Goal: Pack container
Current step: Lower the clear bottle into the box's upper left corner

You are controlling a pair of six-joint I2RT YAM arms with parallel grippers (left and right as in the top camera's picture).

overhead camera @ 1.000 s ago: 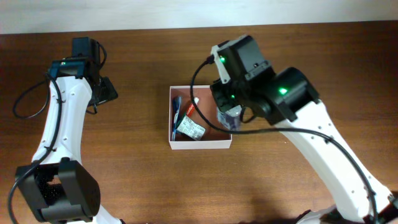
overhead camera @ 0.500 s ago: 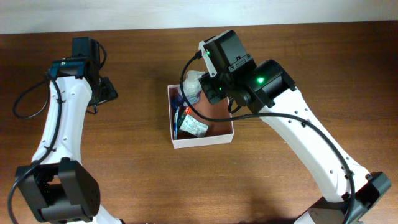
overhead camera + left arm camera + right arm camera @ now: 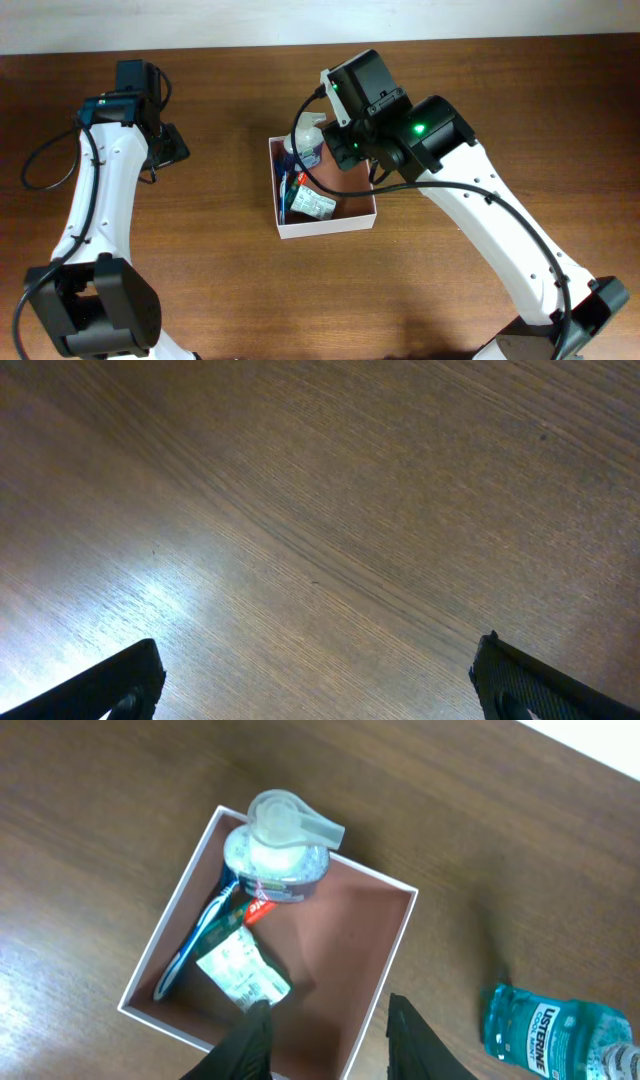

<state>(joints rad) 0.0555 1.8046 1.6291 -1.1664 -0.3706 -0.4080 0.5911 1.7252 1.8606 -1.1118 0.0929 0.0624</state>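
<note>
We see the container (image 3: 325,226) resting on the worktop (image 3: 230,290) near the middle, square and shallow, with white walls and a reddish-brown floor. The right arm reaches over it, and in the wrist view the right end effector (image 3: 330,1015) hangs above the box's near edge with its jaws parted and nothing between them. Inside the container (image 3: 345,935), a clear pump bottle (image 3: 275,855) occupies the far left corner, its pale pump head reaching across the rim; we cannot tell whether it stands straight or leans. Along the left wall lies a blue toothbrush (image 3: 195,945), and beside it a small white printed packet (image 3: 243,972), with a red-and-white tube (image 3: 258,906) partly tucked under the bottle. The right half of the floor is bare. A teal mouthwash bottle (image 3: 555,1028) stands on the wood outside the box, apart from its right wall. Well away on the left side, the left end effector (image 3: 318,660) is released too, its dark fingertips (image 3: 110,688) spread wide over plain wood grain, touching nothing.
</note>
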